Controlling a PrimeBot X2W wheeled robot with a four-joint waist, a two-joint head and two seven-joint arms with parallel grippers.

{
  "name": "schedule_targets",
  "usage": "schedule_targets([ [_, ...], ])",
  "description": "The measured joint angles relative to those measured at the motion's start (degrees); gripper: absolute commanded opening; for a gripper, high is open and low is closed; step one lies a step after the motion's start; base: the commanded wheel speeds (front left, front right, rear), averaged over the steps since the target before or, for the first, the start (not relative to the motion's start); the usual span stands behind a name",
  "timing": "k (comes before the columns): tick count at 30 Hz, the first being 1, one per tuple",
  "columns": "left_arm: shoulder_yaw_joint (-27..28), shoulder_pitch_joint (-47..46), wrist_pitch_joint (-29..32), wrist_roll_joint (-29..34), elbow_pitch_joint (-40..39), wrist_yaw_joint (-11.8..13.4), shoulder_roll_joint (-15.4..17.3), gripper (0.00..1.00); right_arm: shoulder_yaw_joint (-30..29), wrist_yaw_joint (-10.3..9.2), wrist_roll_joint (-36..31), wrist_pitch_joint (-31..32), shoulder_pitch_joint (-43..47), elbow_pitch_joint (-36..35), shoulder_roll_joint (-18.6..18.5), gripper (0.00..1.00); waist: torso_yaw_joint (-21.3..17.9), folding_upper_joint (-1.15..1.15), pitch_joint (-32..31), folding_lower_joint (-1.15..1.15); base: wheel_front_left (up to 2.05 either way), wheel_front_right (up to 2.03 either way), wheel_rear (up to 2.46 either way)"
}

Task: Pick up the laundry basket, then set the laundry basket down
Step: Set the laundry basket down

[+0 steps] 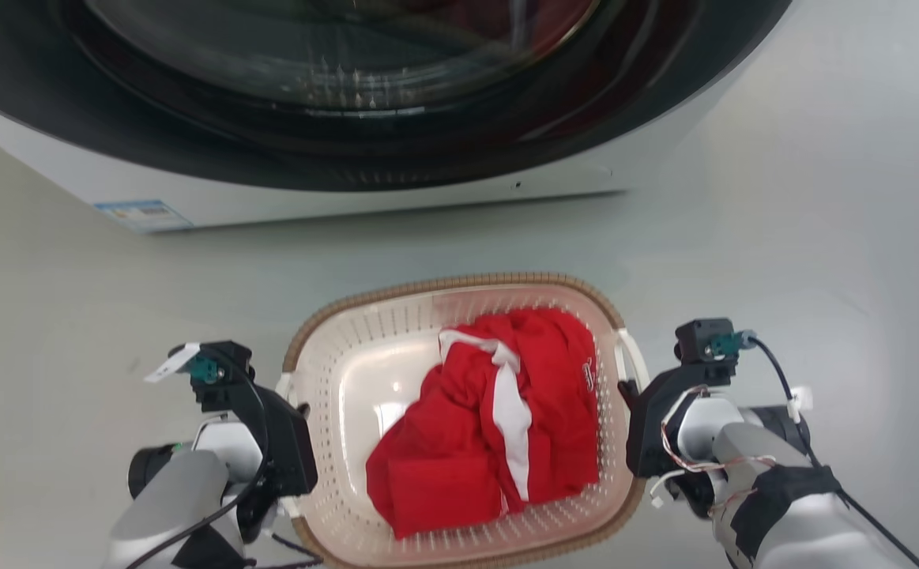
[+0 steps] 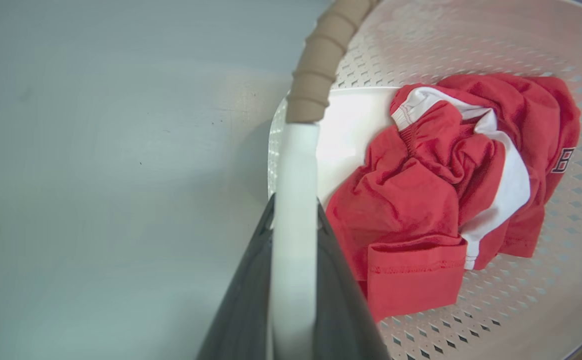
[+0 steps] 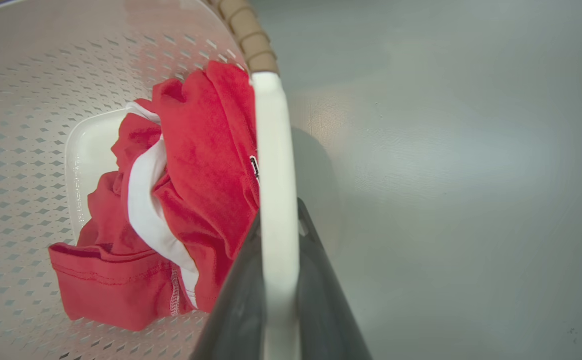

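Observation:
The laundry basket (image 1: 459, 283), cream with perforated walls and a brown woven-look rim, sits low in the middle of the head view. A crumpled red garment with a white stripe (image 1: 499, 427) lies inside it. My left gripper (image 1: 289, 450) is at the basket's left side, and in the left wrist view its dark fingers (image 2: 341, 300) are shut on the white loop handle (image 2: 296, 165). My right gripper (image 1: 634, 427) is at the basket's right side and is shut on the other white handle (image 3: 270, 150). I cannot tell whether the basket's bottom touches the floor.
A washing machine (image 1: 364, 197) with a round dark glass door stands just beyond the basket, its white front close to the far rim. Pale grey floor (image 1: 822, 197) spreads to the left and right of the basket.

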Motion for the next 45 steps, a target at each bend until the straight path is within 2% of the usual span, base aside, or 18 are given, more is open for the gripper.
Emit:
schedule_targets([
  [22,-0.5,-8.8,-9.4,3.0,0.1,0.0,0.0,0.0,0.0,-2.01,-2.0,-8.3,-8.1,-0.5,-0.9,0.0,1.6,0.0,16.9,0.0,0.0,0.0,0.0],
  [39,-1.3,-10.0,-12.2,3.2,1.8,-0.1,-0.4,0.0,-0.4,-2.42,-1.9,-11.5,-8.9,1.4,-0.2,0.0,1.9,-0.01,19.0,-0.02,0.0,0.0,0.0],
  [40,-1.3,-10.0,-12.1,2.9,1.8,-0.1,-0.4,0.16,-0.3,-2.07,-1.9,-11.5,-8.9,1.4,-0.2,0.09,1.9,-0.01,19.0,-0.01,0.0,0.0,0.0],
  [41,-1.3,-10.0,-11.9,2.6,1.8,-0.1,-0.4,0.54,-0.3,-1.68,-1.9,-11.6,-8.9,1.4,-0.3,0.44,1.9,-0.01,19.0,-0.01,0.0,0.0,0.0],
  [42,-1.4,-10.0,-11.8,2.5,1.8,-0.1,-0.4,1.0,-0.2,-1.59,-2.0,-11.7,-8.9,1.4,-0.4,0.94,1.9,-0.01,18.9,-0.02,0.0,0.0,0.0],
  [43,-1.7,-10.1,-11.8,2.5,1.8,-0.5,-0.1,1.0,-0.2,-1.26,-1.9,-12.0,-8.9,1.6,-0.8,1.0,1.9,-0.01,18.8,-0.02,0.0,0.0,0.0],
  [45,-2.0,-10.0,-11.8,2.5,1.8,-0.5,0.0,1.0,-0.2,-0.75,-1.9,-12.5,-8.9,1.7,-1.3,1.0,2.0,-0.01,18.6,-0.02,0.0,0.0,0.0],
])
